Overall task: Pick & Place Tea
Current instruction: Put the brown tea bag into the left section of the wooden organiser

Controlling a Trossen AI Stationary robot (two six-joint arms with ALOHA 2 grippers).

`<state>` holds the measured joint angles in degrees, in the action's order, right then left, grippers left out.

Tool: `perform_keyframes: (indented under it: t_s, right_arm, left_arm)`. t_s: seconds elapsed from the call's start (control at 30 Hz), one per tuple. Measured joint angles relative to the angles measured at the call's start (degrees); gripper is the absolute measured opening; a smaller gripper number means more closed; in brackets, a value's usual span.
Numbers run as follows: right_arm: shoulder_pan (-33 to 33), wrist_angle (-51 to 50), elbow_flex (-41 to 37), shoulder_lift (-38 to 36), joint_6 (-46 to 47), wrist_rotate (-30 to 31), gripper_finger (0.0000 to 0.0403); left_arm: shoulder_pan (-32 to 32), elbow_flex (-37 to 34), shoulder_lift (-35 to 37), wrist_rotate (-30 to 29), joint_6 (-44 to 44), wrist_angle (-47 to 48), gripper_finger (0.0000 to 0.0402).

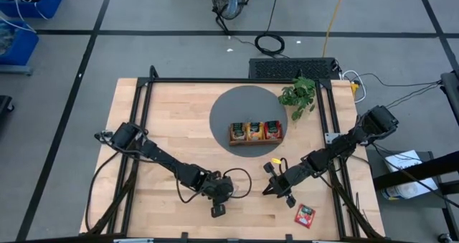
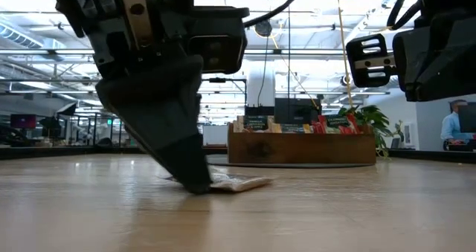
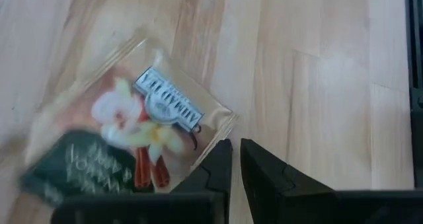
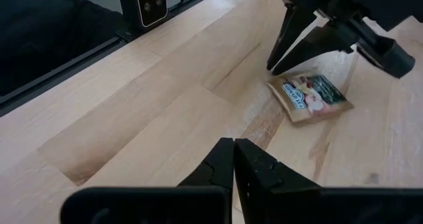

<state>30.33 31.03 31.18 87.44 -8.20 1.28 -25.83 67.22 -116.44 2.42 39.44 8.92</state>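
A pale tea sachet (image 3: pixel 132 128) with a flower print lies flat on the wood near the table's near edge. It also shows in the right wrist view (image 4: pixel 310 97) and the low view (image 2: pixel 242 183). My left gripper (image 3: pixel 235 159) is nearly shut, its tips down on the table at that sachet's edge (image 2: pixel 197 185) (image 4: pixel 272 67). My right gripper (image 4: pixel 233 145) is shut and hovers to the sachet's right (image 1: pixel 271 182), touching nothing. A red sachet (image 1: pixel 305 214) lies flat near the right near corner. More sachets stand in the wooden tray (image 1: pixel 255 132). My left gripper comes from above, slanting down, with nearly shut fingers. One fingertip (image 3: pixel 218 159) stands at the pale sachet's edge, near a corner (image 3: pixel 210 139). The sachet stays flat on the table. I cannot tell whether the tip presses on the edge or only touches beside it.
The tray (image 2: pixel 301 149) sits on a round grey mat (image 1: pixel 229 103) at the table's middle. A leafy plant (image 1: pixel 300 94) stands right of and behind the mat. A black frame runs along the table's sides. Bare wood lies left of and in front of the grippers.
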Motion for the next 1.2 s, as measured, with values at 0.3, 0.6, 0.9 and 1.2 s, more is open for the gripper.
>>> perform_keyframes:
  t_s: [0.3, 0.6, 0.9, 1.2]
  right_arm:
    - [0.0, 0.5, 0.0, 0.0, 0.0, 0.0, 0.0004]
    - [0.0, 0.5, 0.0, 0.0, 0.0, 0.0, 0.0004]
    - [0.0, 0.4, 0.0, 0.0, 0.0, 0.0, 0.0004]
    - [0.0, 2.6, 0.0, 0.0, 1.7, 0.1, 0.0004]
  left_arm:
    - [-0.9, 0.0, 0.5, -1.0, 1.3, 6.3, 0.0042]
    - [0.9, 0.0, 0.6, -4.0, 1.2, 8.8, 0.0042]
    - [2.8, 0.0, 0.6, -8.0, 1.3, 9.2, 0.0042]
    - [2.2, -0.2, 1.8, -8.5, -1.9, 8.9, 0.0042]
